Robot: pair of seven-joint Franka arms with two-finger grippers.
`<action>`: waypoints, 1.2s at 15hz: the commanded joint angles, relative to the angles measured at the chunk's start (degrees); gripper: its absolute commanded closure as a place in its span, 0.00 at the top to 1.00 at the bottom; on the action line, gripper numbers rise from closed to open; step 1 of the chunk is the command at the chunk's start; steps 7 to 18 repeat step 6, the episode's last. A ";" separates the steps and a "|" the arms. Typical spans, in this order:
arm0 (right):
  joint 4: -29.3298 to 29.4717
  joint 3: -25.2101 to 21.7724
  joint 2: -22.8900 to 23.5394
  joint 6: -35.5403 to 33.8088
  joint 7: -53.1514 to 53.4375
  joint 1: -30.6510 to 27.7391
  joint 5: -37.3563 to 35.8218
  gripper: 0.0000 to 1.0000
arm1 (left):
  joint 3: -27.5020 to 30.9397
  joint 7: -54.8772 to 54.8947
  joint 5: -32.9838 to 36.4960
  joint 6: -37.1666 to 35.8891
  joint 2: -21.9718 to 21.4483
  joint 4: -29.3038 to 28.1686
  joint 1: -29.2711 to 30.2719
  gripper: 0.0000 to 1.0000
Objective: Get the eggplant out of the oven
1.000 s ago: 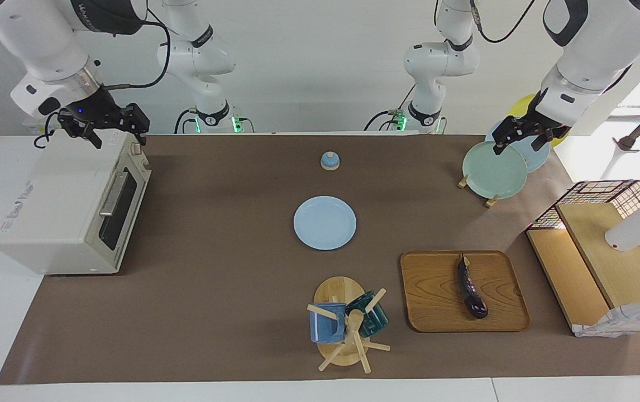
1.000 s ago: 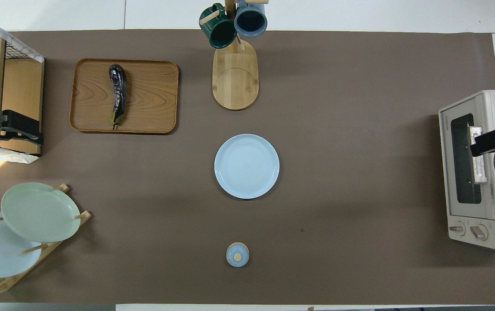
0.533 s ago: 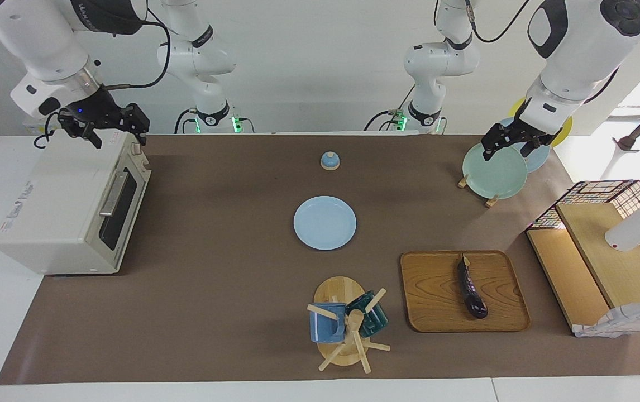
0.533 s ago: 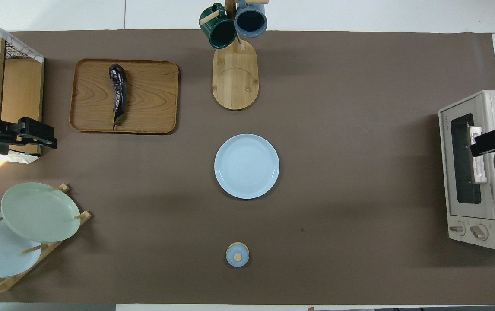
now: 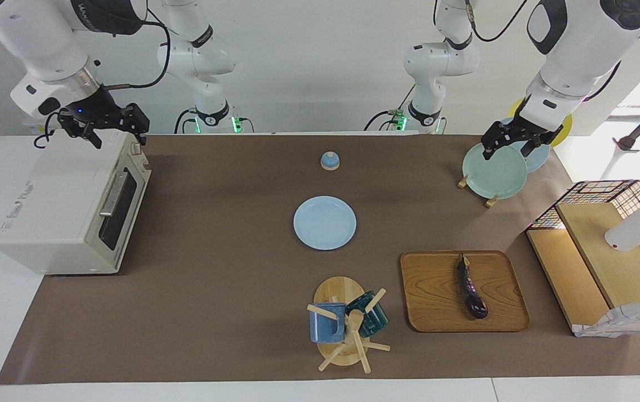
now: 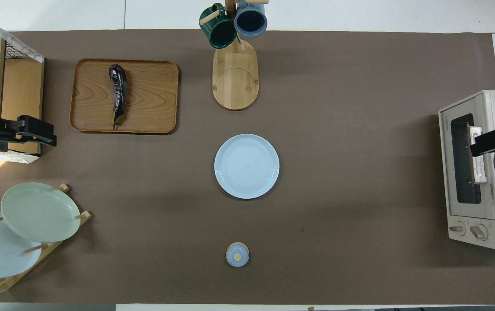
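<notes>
The dark purple eggplant (image 5: 471, 290) lies on a wooden tray (image 5: 431, 296) toward the left arm's end of the table, outside the oven; it also shows in the overhead view (image 6: 118, 93). The cream-white oven (image 5: 63, 201) stands at the right arm's end with its glass door closed; it also shows in the overhead view (image 6: 485, 172). My right gripper (image 5: 119, 137) hangs open and empty over the oven's top. My left gripper (image 5: 509, 149) is open and empty, up in the air over the plate rack; in the overhead view it (image 6: 42, 133) is beside the tray.
A light blue plate (image 5: 324, 222) lies mid-table, with a small blue lidded knob (image 5: 329, 161) nearer the robots. A mug tree (image 5: 345, 324) stands beside the tray. A plate rack (image 5: 494, 168) and a wire-and-wood shelf (image 5: 599, 262) stand at the left arm's end.
The left arm has shifted its gripper a little toward the table's middle over the plate rack, then held. The right arm, eggplant and oven have not moved.
</notes>
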 commanded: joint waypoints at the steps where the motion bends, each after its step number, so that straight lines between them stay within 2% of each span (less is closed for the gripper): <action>1: -0.73 -0.23 -0.45 0.38 0.60 -0.07 1.53 1.00 | -0.54 2.56 0.32 2.21 -0.59 -0.47 0.88 1.00; 18: -0.73 -0.14 -0.45 0.38 0.60 -0.16 1.53 1.00 | -0.54 3.11 0.32 1.43 -0.68 -0.74 0.80 1.00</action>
